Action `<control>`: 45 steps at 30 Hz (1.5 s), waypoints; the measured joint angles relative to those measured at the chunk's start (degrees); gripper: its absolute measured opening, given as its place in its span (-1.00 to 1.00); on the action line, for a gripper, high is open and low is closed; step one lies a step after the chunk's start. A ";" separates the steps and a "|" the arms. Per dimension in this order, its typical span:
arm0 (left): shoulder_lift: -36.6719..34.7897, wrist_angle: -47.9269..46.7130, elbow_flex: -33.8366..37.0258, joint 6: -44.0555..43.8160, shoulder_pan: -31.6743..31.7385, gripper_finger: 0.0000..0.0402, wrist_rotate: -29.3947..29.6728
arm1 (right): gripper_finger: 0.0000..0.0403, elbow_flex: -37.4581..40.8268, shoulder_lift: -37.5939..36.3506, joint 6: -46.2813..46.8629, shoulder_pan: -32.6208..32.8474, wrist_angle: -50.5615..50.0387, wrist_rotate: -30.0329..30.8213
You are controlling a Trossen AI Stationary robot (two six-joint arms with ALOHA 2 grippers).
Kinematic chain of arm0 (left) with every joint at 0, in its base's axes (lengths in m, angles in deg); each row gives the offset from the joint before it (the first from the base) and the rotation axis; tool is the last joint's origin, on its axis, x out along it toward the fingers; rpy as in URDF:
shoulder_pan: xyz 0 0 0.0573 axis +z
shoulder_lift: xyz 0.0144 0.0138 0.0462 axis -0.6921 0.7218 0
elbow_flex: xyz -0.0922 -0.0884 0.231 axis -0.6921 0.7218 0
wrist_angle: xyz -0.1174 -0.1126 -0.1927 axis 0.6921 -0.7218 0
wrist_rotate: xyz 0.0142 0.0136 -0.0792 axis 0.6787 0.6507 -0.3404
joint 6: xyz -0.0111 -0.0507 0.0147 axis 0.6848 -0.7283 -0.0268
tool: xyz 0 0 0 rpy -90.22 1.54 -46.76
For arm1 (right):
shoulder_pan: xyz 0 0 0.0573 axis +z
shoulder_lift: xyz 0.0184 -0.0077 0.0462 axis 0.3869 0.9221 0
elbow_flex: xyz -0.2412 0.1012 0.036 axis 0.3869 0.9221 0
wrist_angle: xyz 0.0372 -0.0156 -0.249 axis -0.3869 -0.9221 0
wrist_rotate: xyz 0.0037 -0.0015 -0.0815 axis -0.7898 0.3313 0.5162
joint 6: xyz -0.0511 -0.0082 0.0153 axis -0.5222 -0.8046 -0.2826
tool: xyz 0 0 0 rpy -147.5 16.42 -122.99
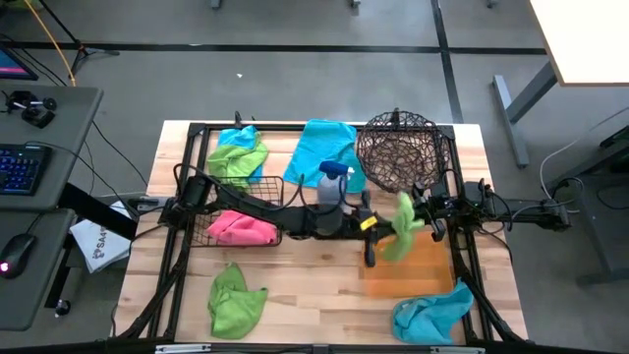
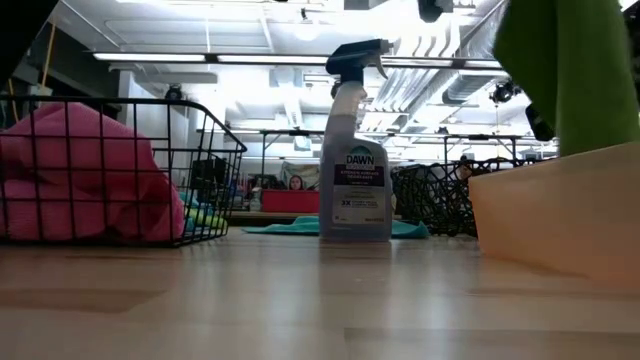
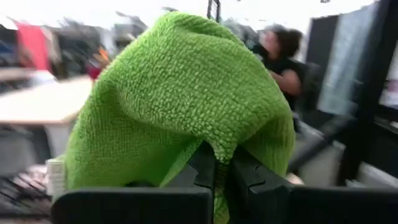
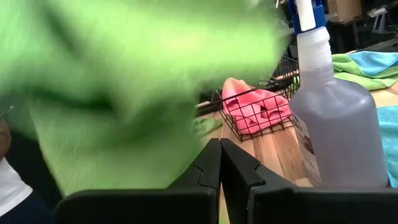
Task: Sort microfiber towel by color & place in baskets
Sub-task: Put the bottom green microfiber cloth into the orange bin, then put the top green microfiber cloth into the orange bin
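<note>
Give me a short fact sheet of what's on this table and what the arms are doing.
Held: green towel, pinched by left gripper above orange tray
Right gripper: shut, beside the towel
Wire basket: pink towel inside
Round woven basket: looks empty
Loose on table: two green towels, three blue towels
Extra: spray bottle

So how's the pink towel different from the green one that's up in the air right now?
The pink towel lies bunched inside the black wire basket; the green towel hangs in the air above the orange tray. The pink one is already sorted and untouched, while the green one is pinched by the left gripper, shut on it. Both look like the same kind of microfiber cloth.
</note>
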 joint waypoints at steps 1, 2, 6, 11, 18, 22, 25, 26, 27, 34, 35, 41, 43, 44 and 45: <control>0.00 -1.47 0.00 -0.99 -0.24 -1.00 -0.77 | -1.00 -0.01 0.00 0.00 0.00 0.00 0.00; 0.00 -3.03 0.00 -1.59 -0.42 -1.00 -1.46 | -1.00 0.01 0.00 0.00 0.00 0.00 0.00; 0.16 -8.35 0.00 -1.78 -1.51 -1.00 -5.38 | -1.00 -0.01 0.00 0.00 0.00 0.01 0.00; 1.53 -11.29 0.00 0.90 -2.40 -0.99 -6.81 | -1.00 -0.01 0.00 0.00 0.00 0.02 0.00; 2.91 -13.73 0.09 -3.65 -1.45 -0.90 -7.45 | -1.00 0.01 -0.01 0.00 0.00 0.00 0.00; 3.02 -17.02 0.09 -4.05 -0.82 -0.65 -10.03 | -1.00 -0.01 -0.02 0.00 0.00 0.00 0.00; 3.02 -17.46 0.09 -4.00 -0.72 -0.39 -10.22 | -1.00 -0.01 -0.02 0.00 0.00 0.00 0.00; 3.02 -17.62 -0.01 -4.00 -0.74 -0.29 -10.20 | -1.00 0.01 -0.02 0.00 0.00 0.00 0.00; 3.02 -18.59 -0.56 -4.00 -0.81 -0.21 -10.22 | -1.00 0.01 -0.02 0.00 0.00 0.00 -0.01; 3.02 -30.08 -7.69 -2.37 -1.41 0.22 -12.47 | -1.00 0.01 -0.02 0.00 0.00 0.00 -0.02; 3.02 -31.40 -8.76 -1.61 -1.41 0.24 -14.47 | -1.00 0.00 -0.02 0.00 0.00 0.02 0.00; 1.78 -45.87 -15.45 4.79 -0.75 0.27 -17.02 | -1.00 -0.01 -0.02 0.00 0.00 0.02 0.00; -0.44 -54.55 -17.15 6.02 0.29 0.27 -15.81 | -1.00 0.00 0.02 0.00 0.00 0.00 0.01; -1.77 -57.05 -17.71 6.04 1.01 0.27 -15.85 | -1.00 0.00 -0.01 0.00 0.00 0.05 0.01; -3.27 -59.82 -17.77 5.68 1.76 0.27 -16.05 | -1.00 -0.01 -0.10 0.00 0.00 -0.01 -0.03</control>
